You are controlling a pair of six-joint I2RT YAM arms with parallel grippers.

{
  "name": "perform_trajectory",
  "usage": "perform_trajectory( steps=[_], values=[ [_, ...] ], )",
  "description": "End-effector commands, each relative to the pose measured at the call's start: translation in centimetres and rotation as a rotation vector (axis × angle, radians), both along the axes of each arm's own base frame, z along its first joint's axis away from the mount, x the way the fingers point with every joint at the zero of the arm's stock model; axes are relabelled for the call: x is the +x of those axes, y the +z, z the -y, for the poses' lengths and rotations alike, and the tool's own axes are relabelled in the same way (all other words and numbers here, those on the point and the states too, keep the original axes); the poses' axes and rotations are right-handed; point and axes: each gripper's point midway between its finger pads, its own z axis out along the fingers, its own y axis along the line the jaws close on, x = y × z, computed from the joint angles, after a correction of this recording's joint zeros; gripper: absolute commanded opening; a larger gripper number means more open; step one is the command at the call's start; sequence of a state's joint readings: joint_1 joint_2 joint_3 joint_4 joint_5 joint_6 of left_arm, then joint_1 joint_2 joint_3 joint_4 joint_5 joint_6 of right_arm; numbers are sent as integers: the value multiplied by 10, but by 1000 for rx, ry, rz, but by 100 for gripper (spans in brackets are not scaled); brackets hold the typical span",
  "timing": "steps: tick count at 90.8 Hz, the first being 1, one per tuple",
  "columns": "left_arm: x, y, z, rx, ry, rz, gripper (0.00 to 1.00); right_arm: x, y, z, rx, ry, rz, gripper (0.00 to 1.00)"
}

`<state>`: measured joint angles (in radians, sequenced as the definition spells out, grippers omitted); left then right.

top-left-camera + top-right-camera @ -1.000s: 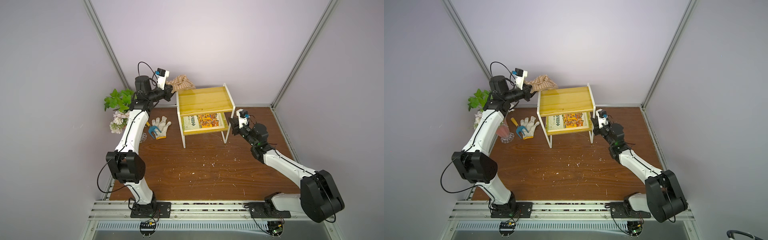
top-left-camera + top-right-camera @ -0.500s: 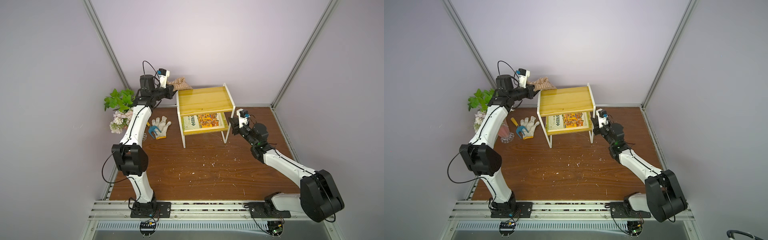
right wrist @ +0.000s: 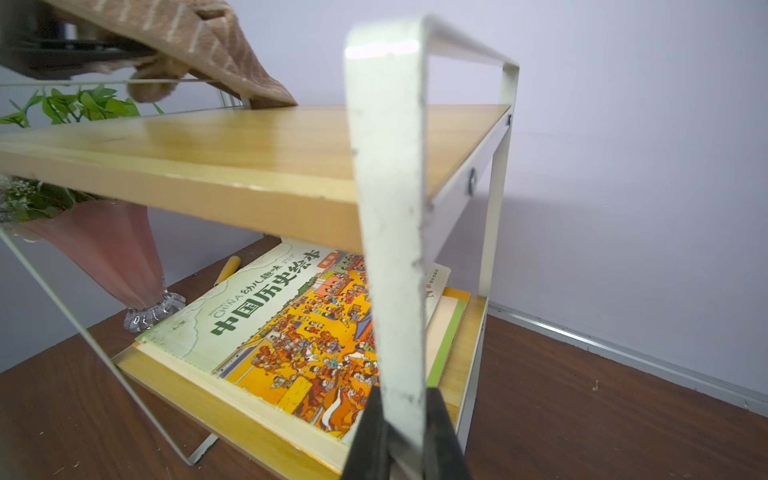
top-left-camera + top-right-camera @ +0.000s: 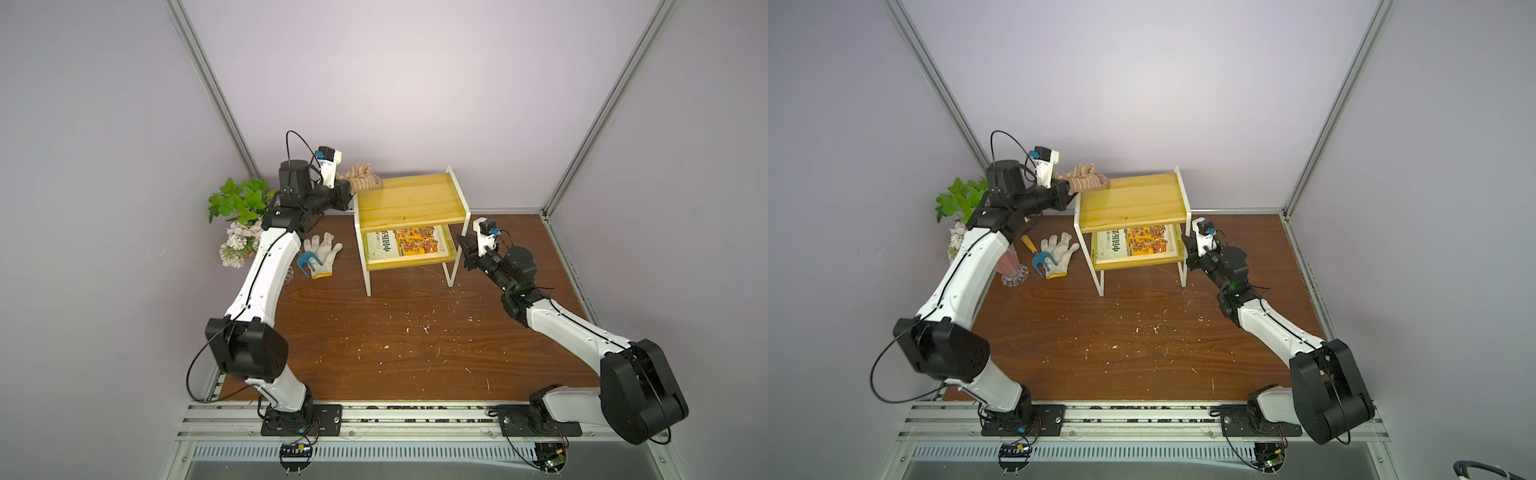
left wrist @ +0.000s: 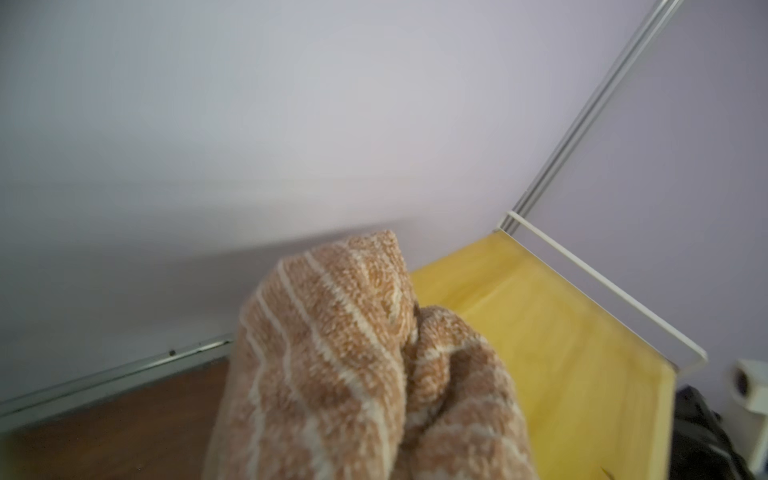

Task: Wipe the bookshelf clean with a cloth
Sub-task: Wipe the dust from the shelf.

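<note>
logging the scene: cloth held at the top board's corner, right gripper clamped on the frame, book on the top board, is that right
No: the book lies on the lower board, under the top board, as the right wrist view shows. The rest holds: cloth held at the top board's corner, right gripper clamped on the frame.

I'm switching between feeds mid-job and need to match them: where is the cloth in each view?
In a top view: cloth at the far left corner of the bookshelf.
In a top view: cloth at that same corner of the bookshelf.
Left wrist: cloth bunched close up, bookshelf beyond it.
Right wrist: cloth across the bookshelf, at its far corner.
Shared landmark: the bookshelf's yellow top board.
</note>
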<state>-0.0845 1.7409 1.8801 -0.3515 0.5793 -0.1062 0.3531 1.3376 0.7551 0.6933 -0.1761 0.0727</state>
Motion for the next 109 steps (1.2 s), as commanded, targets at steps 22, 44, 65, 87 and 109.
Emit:
perform_trajectory(
  steps=[22,44,65,87,109],
  values=[
    [-56,-20,18,22,-15,-54,1,-9,28,-6,106,37,23,0],
    [-18,-45,7,82,56,-137,0,-1,25,-10,123,38,-8,0],
    [-67,-19,9,60,25,-27,0,0,32,-7,132,16,2,0],
    [-163,-18,8,-208,-5,89,1,11,21,4,125,-70,-38,0],
    [-199,9,31,-218,-47,139,1,16,24,3,127,-74,-43,0]
  ],
)
